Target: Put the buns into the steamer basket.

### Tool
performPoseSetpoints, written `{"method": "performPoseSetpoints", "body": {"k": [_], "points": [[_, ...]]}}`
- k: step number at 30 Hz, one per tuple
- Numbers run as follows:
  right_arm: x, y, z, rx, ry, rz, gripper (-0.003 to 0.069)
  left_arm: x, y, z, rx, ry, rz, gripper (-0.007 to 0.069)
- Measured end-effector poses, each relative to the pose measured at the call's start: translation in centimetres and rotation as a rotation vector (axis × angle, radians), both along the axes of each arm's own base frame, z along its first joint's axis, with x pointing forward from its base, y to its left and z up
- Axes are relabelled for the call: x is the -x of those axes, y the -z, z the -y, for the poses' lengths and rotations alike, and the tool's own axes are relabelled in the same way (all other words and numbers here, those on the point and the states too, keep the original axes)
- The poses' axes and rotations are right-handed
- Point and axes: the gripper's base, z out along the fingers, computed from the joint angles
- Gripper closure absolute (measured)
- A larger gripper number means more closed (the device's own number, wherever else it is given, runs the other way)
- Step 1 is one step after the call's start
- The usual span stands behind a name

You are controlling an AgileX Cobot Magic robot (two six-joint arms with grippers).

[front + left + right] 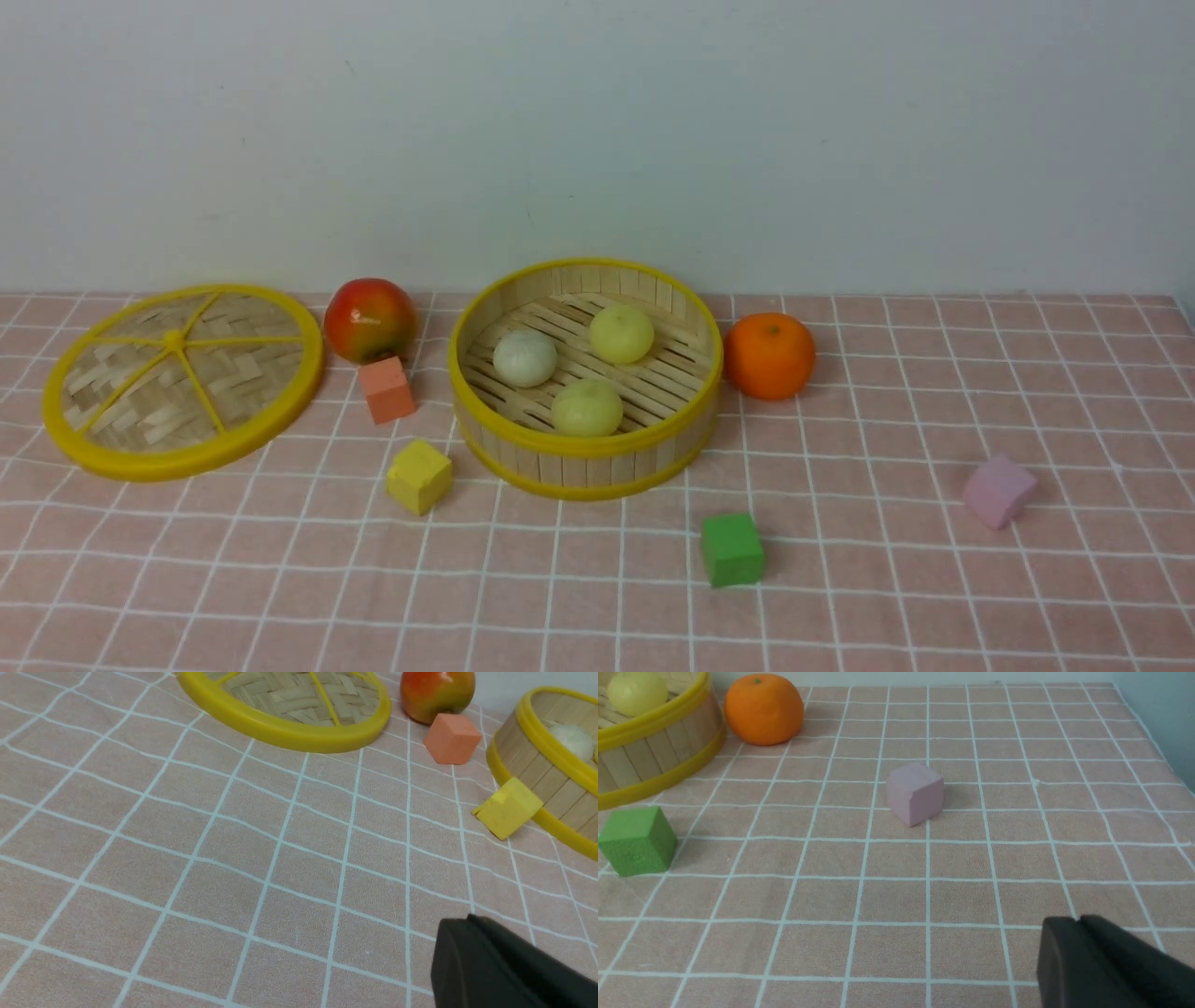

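The steamer basket (585, 446) stands mid-table. Inside it lie three buns: an off-white one (525, 358) and two pale yellow-green ones (622, 333) (586, 408). Neither gripper shows in the front view. In the left wrist view my left gripper (469, 919) is shut and empty, low over bare cloth, well short of the basket (537, 765) and the off-white bun (572, 742). In the right wrist view my right gripper (1078, 919) is shut and empty over the cloth, far from the basket (654, 742) and one yellow-green bun (637, 693).
The flat woven lid (182, 378) lies at far left, with a red-yellow apple (370, 319) beside it. An orange (768, 355) sits right of the basket. Salmon (387, 389), yellow (419, 476), green (732, 549) and pink (997, 490) cubes lie around. A wall stands behind.
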Motion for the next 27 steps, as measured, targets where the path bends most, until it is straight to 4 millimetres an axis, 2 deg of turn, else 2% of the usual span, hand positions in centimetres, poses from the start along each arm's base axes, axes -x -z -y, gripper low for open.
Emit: {"method": "performPoseSetpoints", "body": {"k": [27], "points": [[0.00,0.00,0.00,0.000,0.000,0.000,0.0575,0.00,0.00,0.00,0.001,0.000,0.000,0.0623]]}}
